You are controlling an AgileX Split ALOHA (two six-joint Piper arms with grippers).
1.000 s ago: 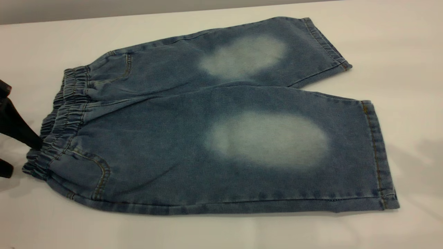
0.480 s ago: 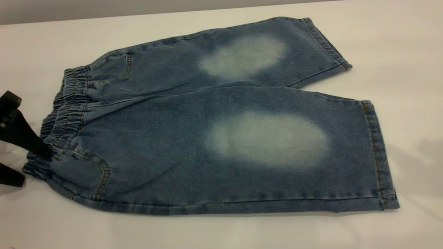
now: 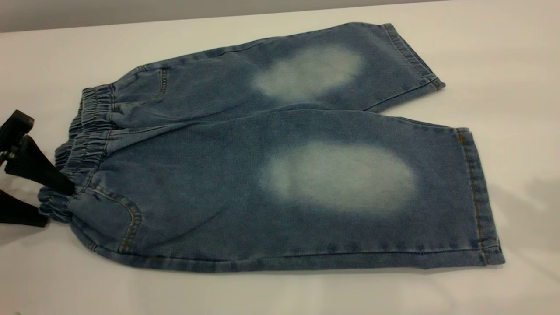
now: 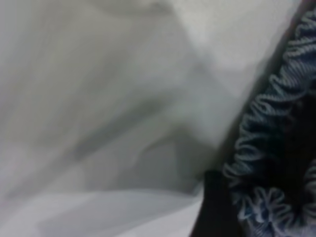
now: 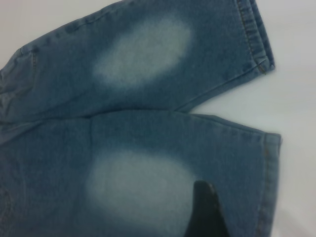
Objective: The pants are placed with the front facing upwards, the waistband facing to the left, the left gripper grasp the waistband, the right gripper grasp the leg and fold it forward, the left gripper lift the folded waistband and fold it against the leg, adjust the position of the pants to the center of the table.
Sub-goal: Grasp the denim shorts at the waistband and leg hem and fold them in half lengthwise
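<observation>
The pants (image 3: 271, 175) lie flat on the white table (image 3: 280, 293), front up, with faded ovals on both legs. The elastic waistband (image 3: 87, 131) points left. At its near corner my left gripper (image 3: 59, 206) stands open, one black finger (image 3: 39, 170) above the gathered edge and the other low by the table, the corner between them. In the left wrist view the ruffled waistband (image 4: 266, 148) sits against a black finger (image 4: 217, 207). My right gripper (image 5: 205, 212) hovers over the near leg (image 5: 148, 182), close to its hem (image 5: 266, 187); it does not show in the exterior view.
The far leg (image 3: 315, 70) reaches toward the table's back edge (image 3: 175, 19). Bare white tabletop lies in front of the pants and to the right of the hems (image 3: 477, 192).
My left gripper has slid right onto the waistband's near corner, nudging that corner slightly right. The rest of the pants has not moved.
</observation>
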